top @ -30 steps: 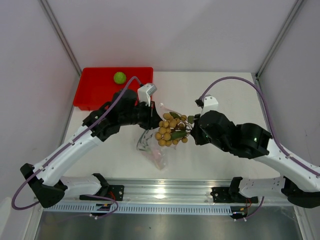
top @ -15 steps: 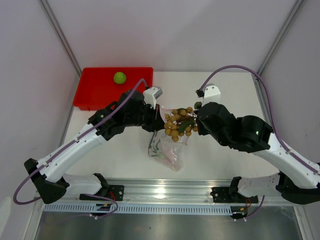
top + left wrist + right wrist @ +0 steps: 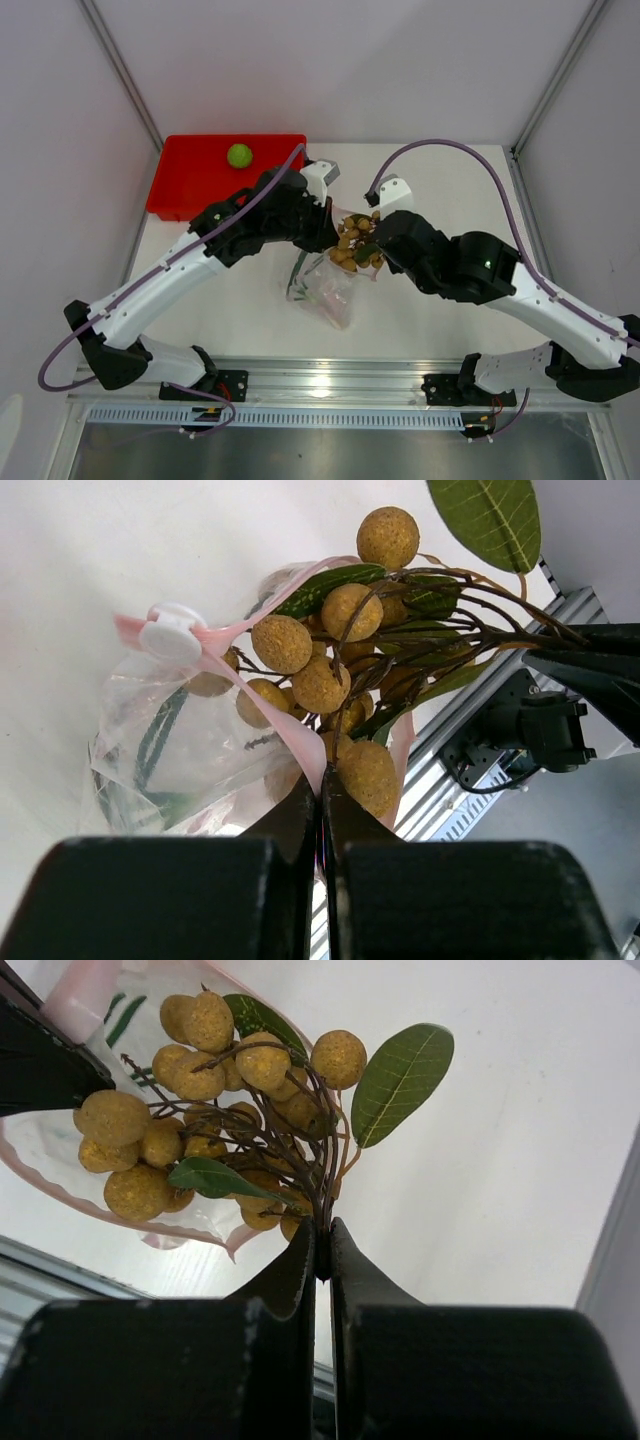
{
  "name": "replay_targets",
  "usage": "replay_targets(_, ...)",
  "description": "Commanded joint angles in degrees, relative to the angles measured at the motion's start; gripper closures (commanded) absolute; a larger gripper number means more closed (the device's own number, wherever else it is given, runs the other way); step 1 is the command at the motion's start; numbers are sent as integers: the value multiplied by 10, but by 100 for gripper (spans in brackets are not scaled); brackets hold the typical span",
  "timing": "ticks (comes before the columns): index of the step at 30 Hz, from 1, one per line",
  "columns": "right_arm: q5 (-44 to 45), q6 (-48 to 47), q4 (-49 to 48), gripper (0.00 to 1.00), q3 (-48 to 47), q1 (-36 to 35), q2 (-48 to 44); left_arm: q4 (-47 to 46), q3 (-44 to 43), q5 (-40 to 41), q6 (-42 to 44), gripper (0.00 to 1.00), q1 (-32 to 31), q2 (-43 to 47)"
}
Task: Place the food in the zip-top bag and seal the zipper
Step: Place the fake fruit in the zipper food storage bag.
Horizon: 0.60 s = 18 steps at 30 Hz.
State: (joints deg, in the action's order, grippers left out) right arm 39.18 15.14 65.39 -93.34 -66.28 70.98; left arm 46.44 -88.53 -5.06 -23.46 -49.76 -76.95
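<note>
My left gripper (image 3: 322, 780) is shut on the pinkish zipper (image 3: 270, 715) edge of the clear zip-top bag (image 3: 322, 288), holding its mouth up; it also shows in the top view (image 3: 328, 238). My right gripper (image 3: 321, 1235) is shut on the stem of the bunch of tan-brown fruits (image 3: 200, 1110), which hangs at the bag's mouth, partly inside it; the bunch also shows in the top view (image 3: 352, 243). Thin green marks are printed on the bag. The lime-green fruit (image 3: 239, 155) sits in the red tray (image 3: 190, 185).
The red tray stands at the back left of the white table. A metal rail (image 3: 330, 385) runs along the near edge. Both arms meet over the table's middle. A white zip slider (image 3: 170, 635) sits on the bag's mouth strip.
Both grippers have moved toward the back. The bag is still held up with its mouth raised, and the fruit bunch has moved farther into the bag's mouth.
</note>
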Motion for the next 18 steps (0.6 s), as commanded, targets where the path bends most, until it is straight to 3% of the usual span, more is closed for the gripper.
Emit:
replay_targets(1,49,-40,11,100,-4,-4,-3,14,-35,24,12,99,-7,-5)
replay_targets(6,22,-70,-20,100,17,-10,-32,15,-42,20,16,100,-8,-24)
replay_targets(10,-99,-85,-75,100,10,-20,-43,1,-41,-18,14,99,-12,-34)
replay_targets(18,-224,-107,-167,100,27,-68,-62,4,-57,-28,17,99,-15,-46)
